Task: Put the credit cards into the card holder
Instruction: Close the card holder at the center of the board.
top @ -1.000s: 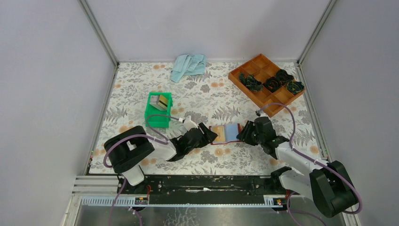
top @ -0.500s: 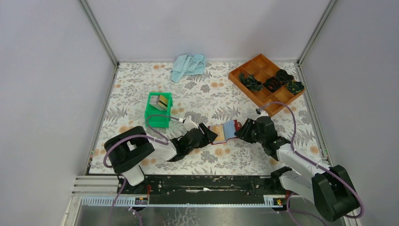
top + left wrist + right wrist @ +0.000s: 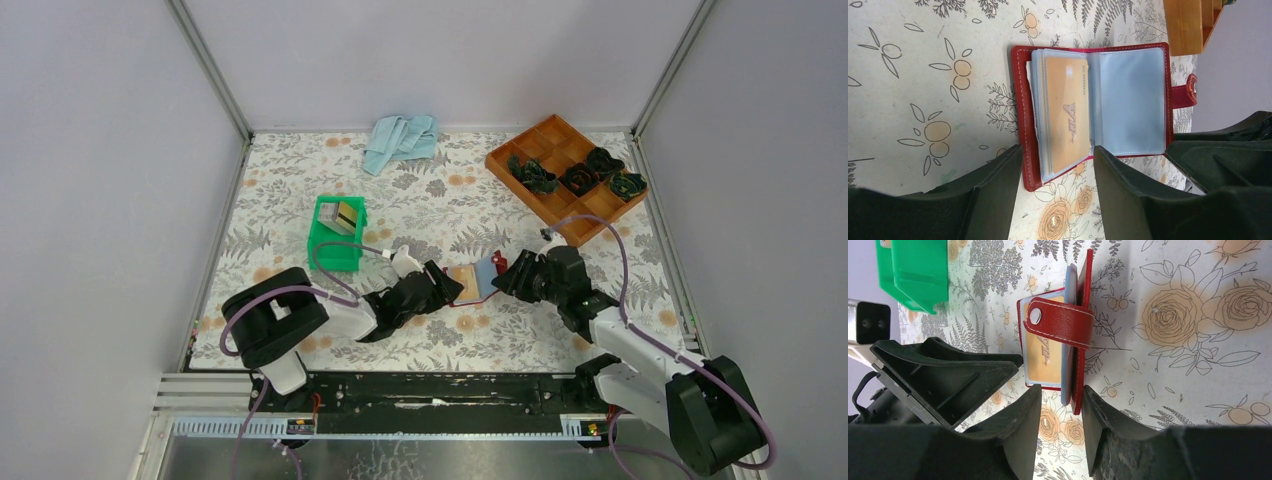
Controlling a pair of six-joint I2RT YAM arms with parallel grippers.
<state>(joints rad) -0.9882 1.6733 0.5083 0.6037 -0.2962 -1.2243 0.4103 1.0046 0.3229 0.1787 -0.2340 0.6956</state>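
Observation:
The dark red card holder [image 3: 477, 281] lies open on the flowered table between my two grippers. A gold credit card [image 3: 1066, 112] sits in a clear sleeve of its left half. My left gripper [image 3: 1057, 152] is open and straddles the near edge of that left half without pinching it. The right half [image 3: 1079, 315] is tilted partway up, its snap tab [image 3: 1060, 322] hanging over it. My right gripper [image 3: 1061, 390] is open around that raised half's near edge, the outer finger [image 3: 1098, 410] against the red cover. More gold credit cards [image 3: 347, 215] lean inside the green bin [image 3: 335, 248].
An orange compartment tray [image 3: 600, 205] with dark green objects stands at the back right. A crumpled light blue cloth [image 3: 400, 140] lies at the back centre. Grey walls close in both sides and the back. The green bin [image 3: 918, 270] sits beyond the left arm.
The right gripper has moved left and tipped the holder's right half from flat to a slant. The left gripper has stayed where it was.

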